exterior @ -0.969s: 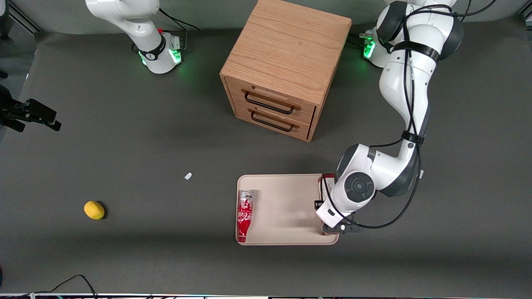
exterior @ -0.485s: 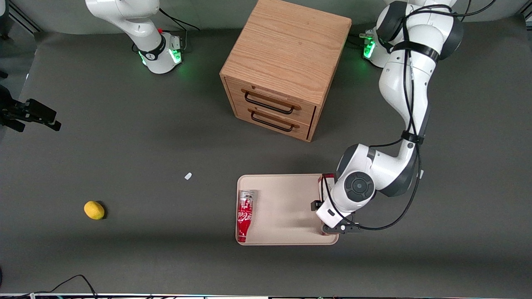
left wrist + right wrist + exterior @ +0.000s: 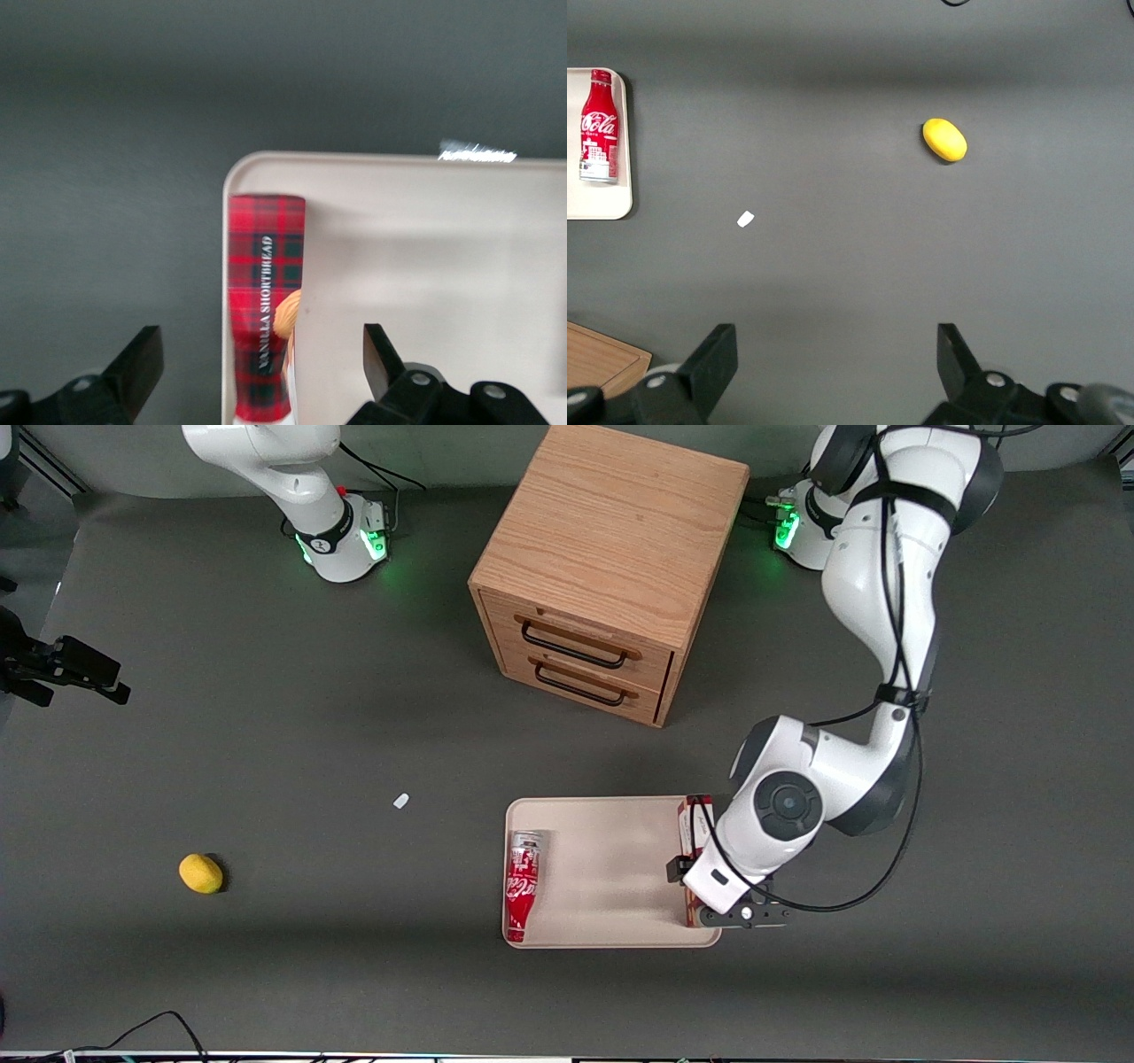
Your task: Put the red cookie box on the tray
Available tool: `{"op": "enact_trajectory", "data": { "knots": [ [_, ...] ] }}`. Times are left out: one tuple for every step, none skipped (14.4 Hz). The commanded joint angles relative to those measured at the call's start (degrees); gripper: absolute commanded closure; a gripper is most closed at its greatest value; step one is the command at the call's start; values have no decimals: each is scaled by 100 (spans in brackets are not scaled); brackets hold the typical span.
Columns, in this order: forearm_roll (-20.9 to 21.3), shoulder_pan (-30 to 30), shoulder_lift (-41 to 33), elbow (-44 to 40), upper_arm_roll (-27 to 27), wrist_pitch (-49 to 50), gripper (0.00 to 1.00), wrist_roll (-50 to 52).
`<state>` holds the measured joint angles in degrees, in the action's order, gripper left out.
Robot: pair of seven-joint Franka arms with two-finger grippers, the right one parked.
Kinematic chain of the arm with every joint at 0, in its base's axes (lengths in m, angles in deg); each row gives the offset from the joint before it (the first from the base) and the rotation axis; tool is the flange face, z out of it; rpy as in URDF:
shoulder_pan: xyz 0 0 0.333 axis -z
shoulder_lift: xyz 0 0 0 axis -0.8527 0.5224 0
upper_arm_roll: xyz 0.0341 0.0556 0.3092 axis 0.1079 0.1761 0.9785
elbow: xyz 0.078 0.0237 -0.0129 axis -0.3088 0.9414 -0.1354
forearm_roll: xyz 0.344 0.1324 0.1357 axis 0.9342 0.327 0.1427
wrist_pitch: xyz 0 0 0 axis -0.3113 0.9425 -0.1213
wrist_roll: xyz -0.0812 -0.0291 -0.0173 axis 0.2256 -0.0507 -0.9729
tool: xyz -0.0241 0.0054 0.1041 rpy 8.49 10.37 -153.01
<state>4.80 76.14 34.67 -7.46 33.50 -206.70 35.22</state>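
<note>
The red cookie box point(image 3: 687, 823) lies on its narrow side in the tray point(image 3: 602, 841), along the rim at the working arm's end. In the left wrist view the plaid box point(image 3: 264, 292) rests just inside the tray's rim point(image 3: 266, 159). My left gripper point(image 3: 259, 347) is open above the box, one finger point(image 3: 142, 354) over the table mat and the other over the tray floor, neither touching the box. In the front view the gripper point(image 3: 709, 881) is mostly hidden under the wrist.
A red Coca-Cola bottle point(image 3: 523, 884) lies in the tray at the parked arm's end. The wooden two-drawer cabinet point(image 3: 611, 567) stands farther from the front camera. A yellow lemon point(image 3: 201, 873) and a small white scrap point(image 3: 401, 801) lie toward the parked arm's end.
The left arm's wrist has risen and shifted a little toward the working arm's end. The cookie box has stayed in the tray.
</note>
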Motion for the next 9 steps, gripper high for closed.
{"op": "enact_trajectory", "data": {
  "knots": [
    [-114,-390,-1262,1201,-10,34,0,33],
    [-114,-574,-1570,1474,-97,78,0,33],
    [-114,-768,-1878,1668,-167,244,0,24],
    [-114,-900,-2090,1775,-203,480,0,-28],
    [-123,-1015,-2275,1811,-203,770,0,-160],
    [-166,-1129,-2442,1811,-203,1060,0,-335],
    [-184,-1278,-2626,1872,-203,1298,0,-537],
    [-193,-1462,-2863,2029,-203,1422,0,-765],
    [-193,-1621,-3153,2257,-203,1493,0,-994]
  ]
}}
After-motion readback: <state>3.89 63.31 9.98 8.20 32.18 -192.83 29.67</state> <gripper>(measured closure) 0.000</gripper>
